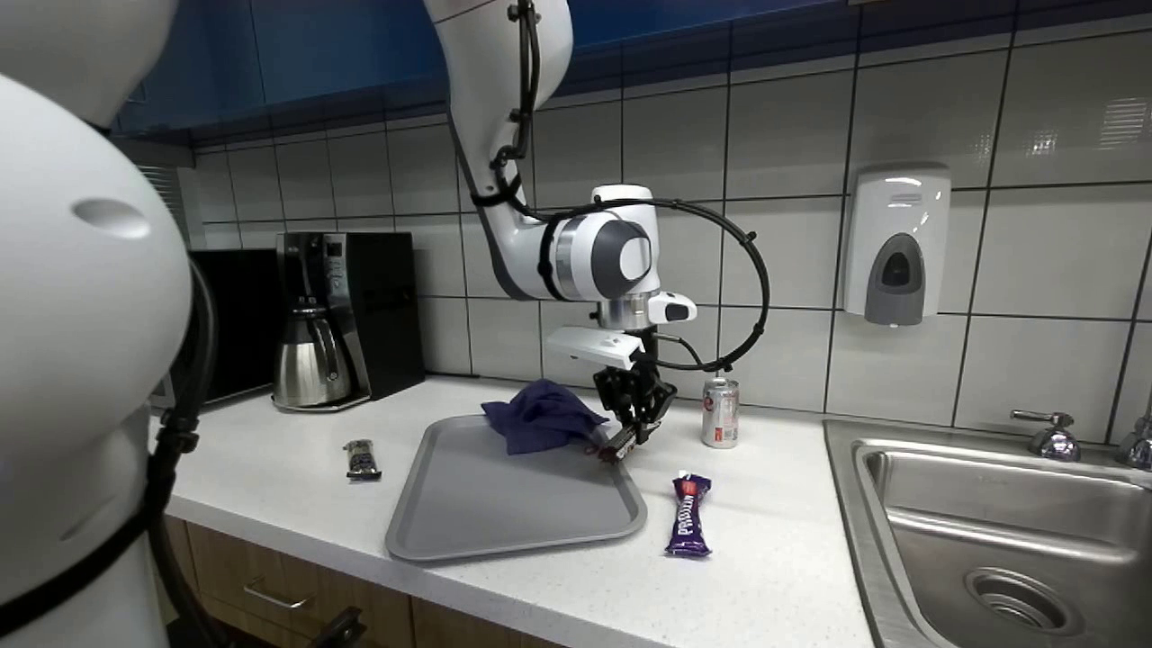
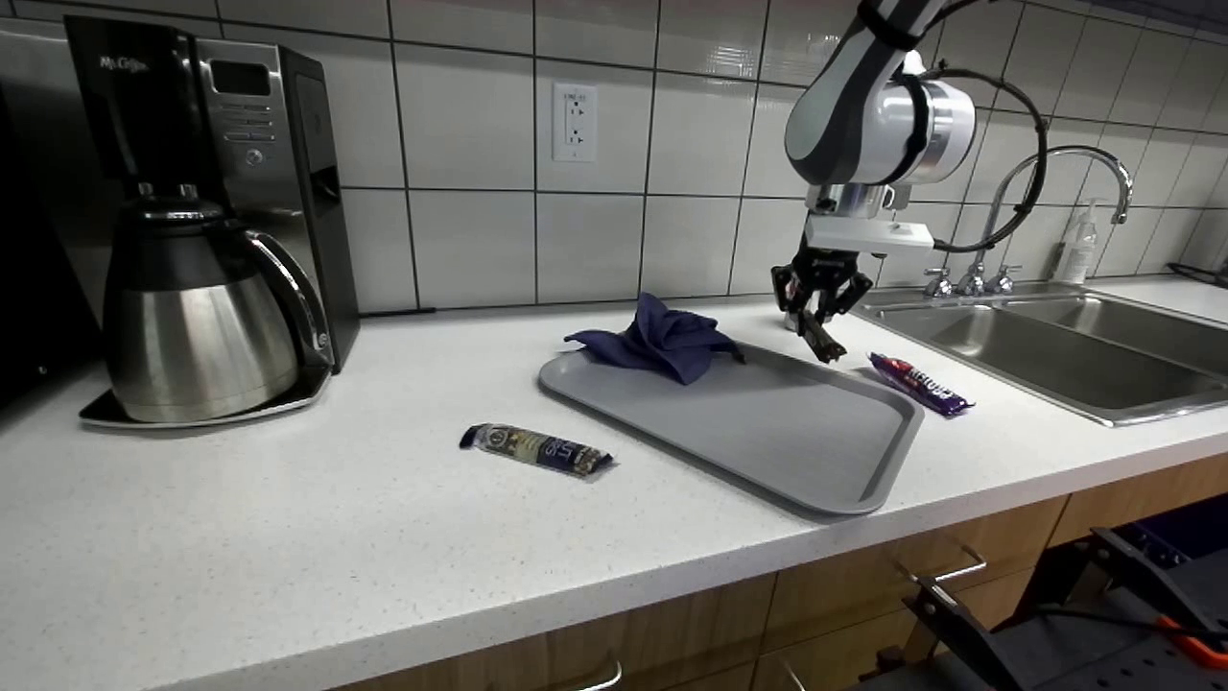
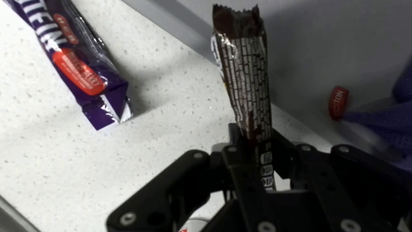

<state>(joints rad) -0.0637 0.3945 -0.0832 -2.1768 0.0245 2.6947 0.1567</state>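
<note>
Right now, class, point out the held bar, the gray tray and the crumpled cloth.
Held bar (image 3: 248, 85), in the wrist view: printed side of its wrapper.
Gray tray (image 1: 513, 502), in an exterior view: bare flat surface.
Crumpled cloth (image 2: 664, 343), in an exterior view: its folded middle.

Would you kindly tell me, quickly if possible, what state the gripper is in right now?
Gripper: closed, holding a brown-wrapped snack bar.
</note>
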